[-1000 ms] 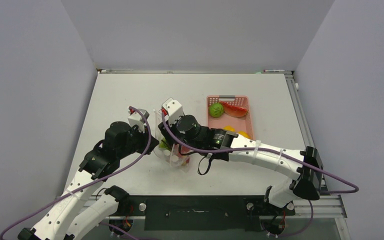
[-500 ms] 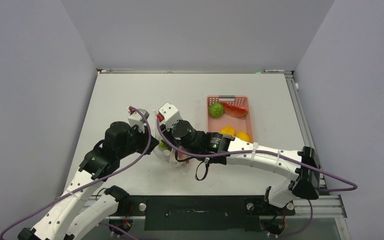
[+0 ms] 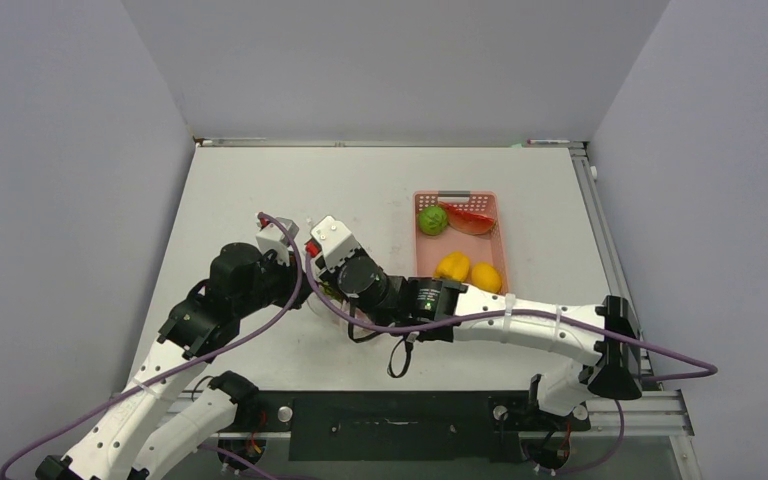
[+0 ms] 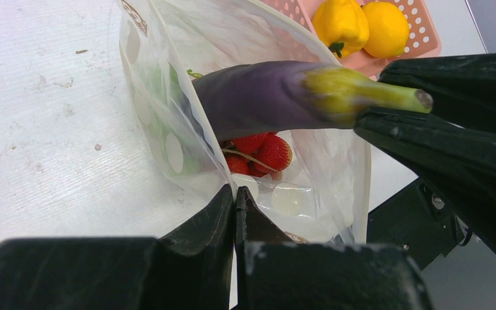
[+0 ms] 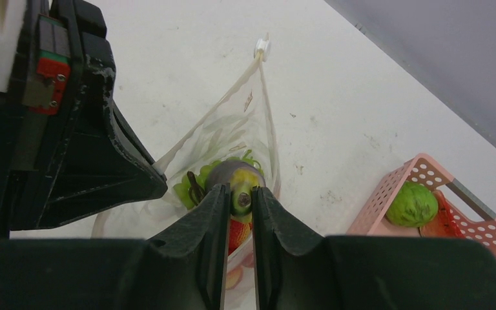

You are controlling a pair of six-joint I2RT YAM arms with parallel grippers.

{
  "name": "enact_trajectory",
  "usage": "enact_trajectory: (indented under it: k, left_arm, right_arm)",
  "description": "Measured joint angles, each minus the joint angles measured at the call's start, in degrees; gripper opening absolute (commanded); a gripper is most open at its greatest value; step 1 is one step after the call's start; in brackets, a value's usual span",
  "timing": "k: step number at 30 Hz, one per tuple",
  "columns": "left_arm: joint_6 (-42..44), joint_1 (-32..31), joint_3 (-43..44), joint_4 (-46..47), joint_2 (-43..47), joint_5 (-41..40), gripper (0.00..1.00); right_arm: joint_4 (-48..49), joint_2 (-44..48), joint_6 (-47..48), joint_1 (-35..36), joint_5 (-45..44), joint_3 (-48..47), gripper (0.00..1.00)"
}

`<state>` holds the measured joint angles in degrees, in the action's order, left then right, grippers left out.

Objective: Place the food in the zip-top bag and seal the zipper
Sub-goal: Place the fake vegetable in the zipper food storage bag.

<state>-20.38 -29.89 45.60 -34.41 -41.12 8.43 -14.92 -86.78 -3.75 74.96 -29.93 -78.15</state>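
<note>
The clear zip-top bag [image 4: 168, 116] stands open on the table, also seen in the right wrist view [image 5: 258, 139]. My left gripper [image 4: 234, 194] is shut on the bag's near mouth edge. My right gripper [image 5: 239, 194] is shut on the green stem of the purple eggplant [image 4: 258, 97], whose body lies inside the bag's mouth. Green grapes [image 5: 190, 184] and red strawberries [image 4: 261, 155] lie inside the bag. The zipper strip [image 5: 219, 100] runs up to a white slider [image 5: 262, 46]. In the top view both grippers meet at the bag [image 3: 322, 300].
The pink basket [image 3: 500, 215] stands to the right of the bag. It holds a green round fruit [image 3: 432, 219], a red piece [image 3: 470, 219], a yellow pepper [image 3: 451, 266] and a lemon [image 3: 485, 275]. The right arm stretches across the table's near middle.
My right gripper has closed on the eggplant at the bag's mouth. The pepper and lemon are uncovered. The left gripper has kept still.
</note>
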Motion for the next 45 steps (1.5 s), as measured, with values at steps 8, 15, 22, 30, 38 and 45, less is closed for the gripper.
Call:
enact_trajectory:
  k: [8, 15, 22, 30, 38, 45]
  left_arm:
    - [0.0, 0.0, 0.0, 0.0, 0.0, 0.0, 0.0]
    - [0.0, 0.0, 0.0, 0.0, -0.1, 0.2, 0.0]
    - [0.0, 0.0, 0.0, 0.0, -0.1, 0.4, 0.0]
    - [0.0, 0.0, 0.0, 0.0, -0.1, 0.4, 0.0]
    - [-0.1, 0.1, 0.0, 0.0, -0.1, 0.4, 0.0]
    - [-0.2, 0.1, 0.0, 0.0, -0.1, 0.4, 0.0]
  right_arm:
    - [6.4, 1.1, 4.8, 2.4, -3.2, 0.8, 0.05]
    - [14.9, 1.5, 11.1, 3.8, -5.3, 5.2, 0.05]
    - [22.5, 1.5, 16.8, 3.8, -7.5, 11.6, 0.05]
    - [31.8, 0.2, 21.4, 3.1, -8.9, 16.4, 0.05]
    - [35.0, -3.0, 20.9, 0.4, -7.8, 17.6, 0.05]
    - [34.9, -5.7, 18.5, -1.0, -5.3, 17.6, 0.05]
